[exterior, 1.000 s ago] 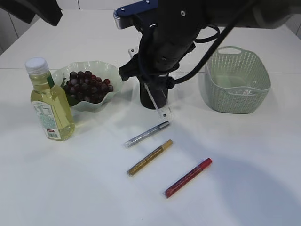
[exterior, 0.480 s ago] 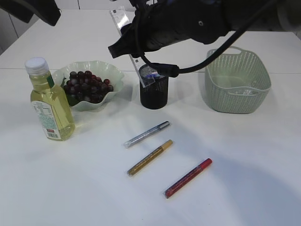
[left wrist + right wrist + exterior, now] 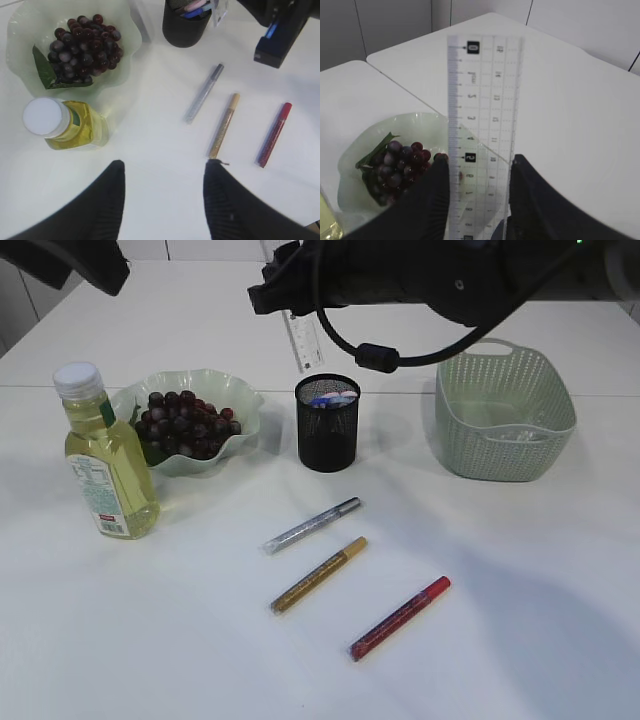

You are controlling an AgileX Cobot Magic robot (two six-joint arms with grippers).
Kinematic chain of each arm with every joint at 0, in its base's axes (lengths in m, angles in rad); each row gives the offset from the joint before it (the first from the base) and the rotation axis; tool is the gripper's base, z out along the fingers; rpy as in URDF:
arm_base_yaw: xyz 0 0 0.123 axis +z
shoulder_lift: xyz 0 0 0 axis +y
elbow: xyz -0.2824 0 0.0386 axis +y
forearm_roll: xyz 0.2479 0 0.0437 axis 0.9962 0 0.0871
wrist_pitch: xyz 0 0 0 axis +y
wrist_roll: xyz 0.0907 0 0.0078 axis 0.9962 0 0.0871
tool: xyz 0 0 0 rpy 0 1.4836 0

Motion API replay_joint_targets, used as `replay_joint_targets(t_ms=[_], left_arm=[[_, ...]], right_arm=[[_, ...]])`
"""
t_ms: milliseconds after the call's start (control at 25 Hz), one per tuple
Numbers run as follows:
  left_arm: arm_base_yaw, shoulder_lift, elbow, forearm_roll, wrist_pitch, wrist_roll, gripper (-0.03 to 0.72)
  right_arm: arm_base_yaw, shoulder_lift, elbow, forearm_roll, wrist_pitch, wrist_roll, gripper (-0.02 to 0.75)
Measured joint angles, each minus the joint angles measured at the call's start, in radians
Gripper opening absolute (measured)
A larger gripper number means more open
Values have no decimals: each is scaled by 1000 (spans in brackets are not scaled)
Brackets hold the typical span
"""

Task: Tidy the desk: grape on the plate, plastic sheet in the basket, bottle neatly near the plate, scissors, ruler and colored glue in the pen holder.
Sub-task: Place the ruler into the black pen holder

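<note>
exterior view: the ruler (image 3: 304, 341) is held above the pen holder (image 3: 327, 423) by the right gripper (image 3: 290, 285), apparently for dropping in. left wrist view: the left gripper (image 3: 162, 172) hangs spread and empty above the table. right wrist view: the ruler is clamped between both fingers (image 3: 427, 200).

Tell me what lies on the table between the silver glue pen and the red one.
The gold glue pen lies between the silver glue pen and the red glue pen; exterior and left wrist views both show it.
</note>
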State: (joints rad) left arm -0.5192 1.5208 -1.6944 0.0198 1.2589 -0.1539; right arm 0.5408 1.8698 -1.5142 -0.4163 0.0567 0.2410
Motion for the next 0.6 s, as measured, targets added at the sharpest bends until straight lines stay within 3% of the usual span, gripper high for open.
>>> replay_joint_targets(t_ms=[600], left_arm=[[0,0,0,15,0,0,372]], right_arm=[[-119,156,1,4,-340,2,300]])
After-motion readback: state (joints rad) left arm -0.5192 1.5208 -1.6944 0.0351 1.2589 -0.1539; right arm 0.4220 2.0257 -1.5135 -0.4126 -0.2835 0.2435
